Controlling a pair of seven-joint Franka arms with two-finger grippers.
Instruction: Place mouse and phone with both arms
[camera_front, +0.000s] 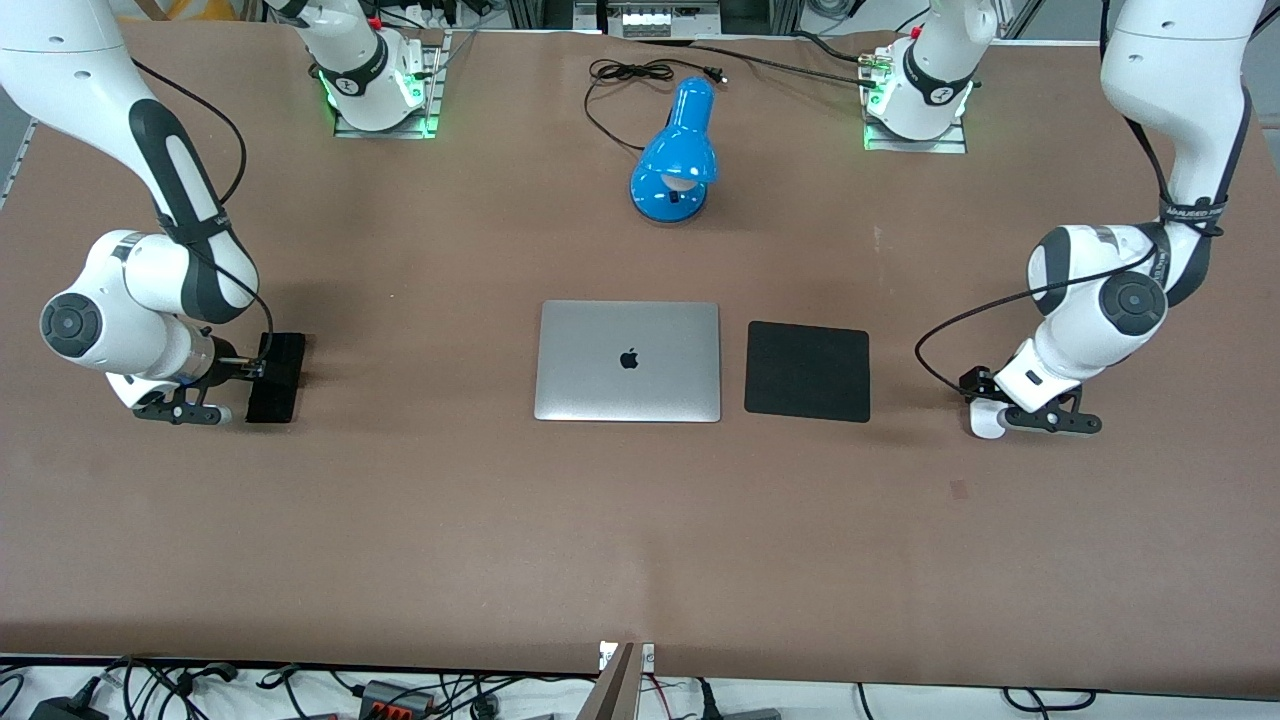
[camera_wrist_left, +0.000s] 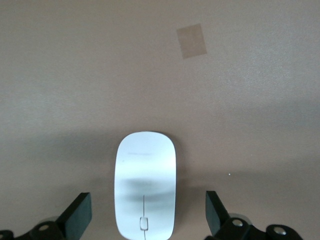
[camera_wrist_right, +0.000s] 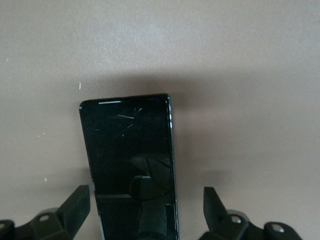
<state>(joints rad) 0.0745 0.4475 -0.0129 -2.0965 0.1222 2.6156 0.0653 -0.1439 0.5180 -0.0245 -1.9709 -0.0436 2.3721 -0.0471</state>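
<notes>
A: Left hand?
B: Spread wide, straddling the mouse lying on the bench at the left arm's end.
A: Right hand?
B: Also spread, astride the phone at the right arm's end.

I count one mouse, one phone, one laptop, one black pad, one blue lamp, and two arms, each with one gripper.

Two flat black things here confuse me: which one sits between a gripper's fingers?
The phone, slim and glossy, between the right gripper's open fingers; the square mouse pad lies untouched beside the laptop.
</notes>
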